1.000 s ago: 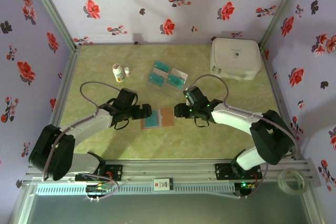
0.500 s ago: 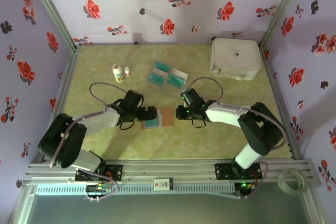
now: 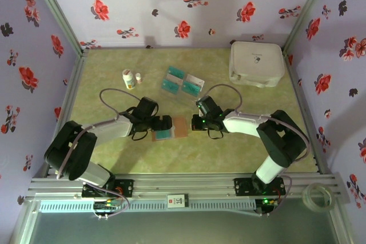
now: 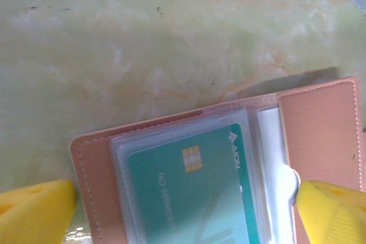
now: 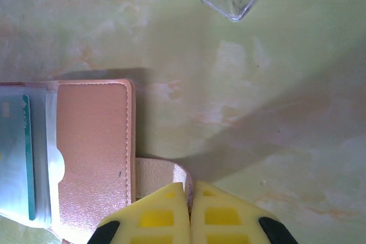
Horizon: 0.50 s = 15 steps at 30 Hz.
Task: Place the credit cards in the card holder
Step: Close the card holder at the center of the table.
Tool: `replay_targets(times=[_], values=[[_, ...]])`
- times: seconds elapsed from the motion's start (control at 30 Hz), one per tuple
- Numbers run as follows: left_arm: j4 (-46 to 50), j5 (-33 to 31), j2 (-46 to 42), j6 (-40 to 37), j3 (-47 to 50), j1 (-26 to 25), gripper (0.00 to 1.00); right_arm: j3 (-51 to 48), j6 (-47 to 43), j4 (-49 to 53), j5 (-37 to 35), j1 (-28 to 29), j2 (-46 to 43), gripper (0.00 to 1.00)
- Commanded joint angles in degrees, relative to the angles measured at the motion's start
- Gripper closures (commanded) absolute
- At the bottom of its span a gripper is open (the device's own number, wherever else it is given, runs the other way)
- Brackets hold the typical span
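Left wrist view has the holder (image 4: 320,135) lying open across the lower half of the frame. Its salmon-brown, leather-like covers are grained and stitched at the edges, with clear plastic sleeves fanned between them. A teal card (image 4: 189,198) with a gold chip sits in the top sleeve. Astride it, the left gripper (image 4: 183,212) has its yellow fingertips spread wide at the two lower corners.

At bottom centre of the right wrist view, the right gripper (image 5: 190,212) has its fingers pressed together against a pale strap (image 5: 157,172) coming off the holder's flap. Whether the strap is nipped between them I cannot tell.

Loose cards (image 3: 183,81) lie in the upper middle of the top view.

I judge the cards light, stiff and slick, best pinched at an edge. The holder looks limp and likely to slide unless pinned, and its sleeves look flimsy.
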<state>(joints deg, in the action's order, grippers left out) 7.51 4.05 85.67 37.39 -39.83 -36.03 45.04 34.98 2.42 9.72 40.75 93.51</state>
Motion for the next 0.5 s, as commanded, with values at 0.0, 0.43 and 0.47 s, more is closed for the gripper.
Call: replay_targets(times=[0.0,0.43,0.47], values=[[-2.26,2.19,1.92,0.25,-1.35,-1.28,0.00,-0.21,0.84,-1.44,1.08,0.19,1.26,1.00],[1.93,1.88,-3.72,-1.00,-2.40,-1.32,0.00,0.01,1.32,-2.68,1.70,0.38,2.74,1.00],[2.19,1.79,-4.51,-1.08,-2.52,-1.32,0.00,0.00,1.38,-2.77,1.66,0.38,2.78,1.00]])
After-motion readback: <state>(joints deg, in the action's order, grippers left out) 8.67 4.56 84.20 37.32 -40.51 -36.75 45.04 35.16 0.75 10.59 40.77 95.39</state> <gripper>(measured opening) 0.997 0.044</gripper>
